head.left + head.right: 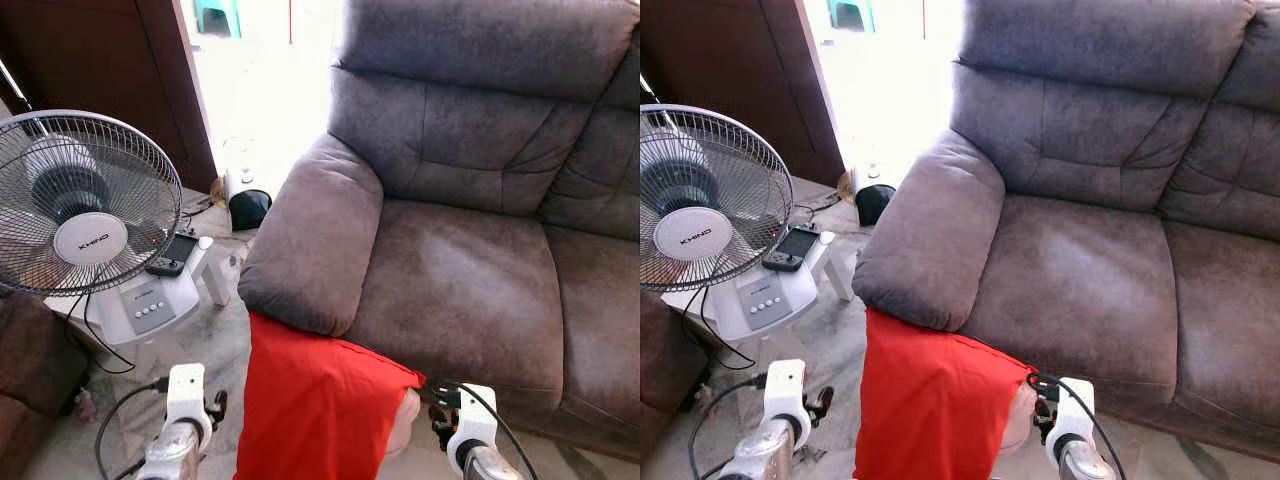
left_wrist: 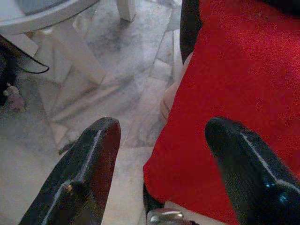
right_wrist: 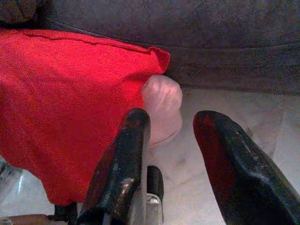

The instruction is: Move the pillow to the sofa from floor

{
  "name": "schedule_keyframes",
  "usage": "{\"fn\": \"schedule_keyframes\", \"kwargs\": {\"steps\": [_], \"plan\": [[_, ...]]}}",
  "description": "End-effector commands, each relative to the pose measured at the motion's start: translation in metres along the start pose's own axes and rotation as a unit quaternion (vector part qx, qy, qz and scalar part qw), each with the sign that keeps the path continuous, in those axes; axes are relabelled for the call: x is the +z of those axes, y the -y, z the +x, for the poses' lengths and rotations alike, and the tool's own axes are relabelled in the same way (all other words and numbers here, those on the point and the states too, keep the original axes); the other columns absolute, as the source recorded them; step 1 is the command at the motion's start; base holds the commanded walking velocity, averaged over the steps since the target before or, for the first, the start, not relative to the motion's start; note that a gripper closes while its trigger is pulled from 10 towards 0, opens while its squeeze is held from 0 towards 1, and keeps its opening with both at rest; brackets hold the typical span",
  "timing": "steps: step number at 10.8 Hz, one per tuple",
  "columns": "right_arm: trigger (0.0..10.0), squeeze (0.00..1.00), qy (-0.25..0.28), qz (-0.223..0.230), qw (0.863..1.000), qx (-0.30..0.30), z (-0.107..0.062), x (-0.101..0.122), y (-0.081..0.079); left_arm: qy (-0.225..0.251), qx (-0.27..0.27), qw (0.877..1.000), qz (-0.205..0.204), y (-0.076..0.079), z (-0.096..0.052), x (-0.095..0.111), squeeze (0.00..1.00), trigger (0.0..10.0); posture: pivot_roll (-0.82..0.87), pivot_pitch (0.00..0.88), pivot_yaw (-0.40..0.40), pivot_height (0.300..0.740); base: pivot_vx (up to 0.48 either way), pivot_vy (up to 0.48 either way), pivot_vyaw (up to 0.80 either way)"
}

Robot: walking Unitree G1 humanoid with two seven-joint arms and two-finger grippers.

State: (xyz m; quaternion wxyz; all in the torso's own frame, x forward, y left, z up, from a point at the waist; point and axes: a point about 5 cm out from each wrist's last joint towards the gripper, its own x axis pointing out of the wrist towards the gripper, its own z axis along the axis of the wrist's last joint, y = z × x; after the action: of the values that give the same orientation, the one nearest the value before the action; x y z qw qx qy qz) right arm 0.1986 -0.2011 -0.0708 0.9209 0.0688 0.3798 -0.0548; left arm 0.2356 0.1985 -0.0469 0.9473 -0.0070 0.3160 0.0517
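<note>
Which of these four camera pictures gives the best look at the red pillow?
The left eye view: the red pillow shows nearly whole, propped against the sofa front. The right eye view shows much the same. The left wrist view shows one red side close up, and the right wrist view its corner, where a pale, rounded object pokes out from behind.

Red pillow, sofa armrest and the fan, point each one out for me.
red pillow [image 1: 315, 410], left eye view, middle of its red cover
sofa armrest [image 1: 310, 235], left eye view, top of the padded arm
fan [image 1: 85, 205], left eye view, front grille near the hub
</note>
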Motion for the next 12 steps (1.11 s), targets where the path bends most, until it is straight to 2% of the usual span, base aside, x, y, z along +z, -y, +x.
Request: {"fn": "schedule_keyframes", "kwargs": {"steps": [1, 9, 11, 12], "plan": [[10.0, 0.00, 0.005, 0.004, 1.000, -0.003, -0.001, -0.001, 0.000, 0.004, 0.002, 1.000, -0.007, -0.001, 0.000, 0.000, 0.00, 10.0, 0.05, 0.069, -0.020, 0.740, 0.000, 0.000, 0.00], [10.0, 0.00, -0.002, -0.001, 1.000, 0.003, 0.000, -0.001, 0.001, 0.007, 0.007, 1.000, -0.014, -0.001, -0.001, 0.000, 0.00, 10.0, 0.05, 0.098, -0.025, 0.740, 0.000, 0.000, 0.00], [10.0, 0.00, 0.006, -0.002, 1.000, 0.000, -0.001, 0.000, 0.001, 0.016, 0.005, 1.000, -0.014, -0.001, 0.001, 0.004, 0.00, 10.0, 0.06, 0.098, -0.026, 0.740, 0.000, 0.000, 0.00], [10.0, 0.00, 0.021, -0.002, 1.000, 0.003, -0.001, 0.003, 0.001, 0.036, 0.000, 0.999, -0.014, 0.001, 0.002, 0.013, 0.00, 10.0, 0.06, 0.101, -0.024, 0.740, 0.000, 0.000, 0.00]]}}
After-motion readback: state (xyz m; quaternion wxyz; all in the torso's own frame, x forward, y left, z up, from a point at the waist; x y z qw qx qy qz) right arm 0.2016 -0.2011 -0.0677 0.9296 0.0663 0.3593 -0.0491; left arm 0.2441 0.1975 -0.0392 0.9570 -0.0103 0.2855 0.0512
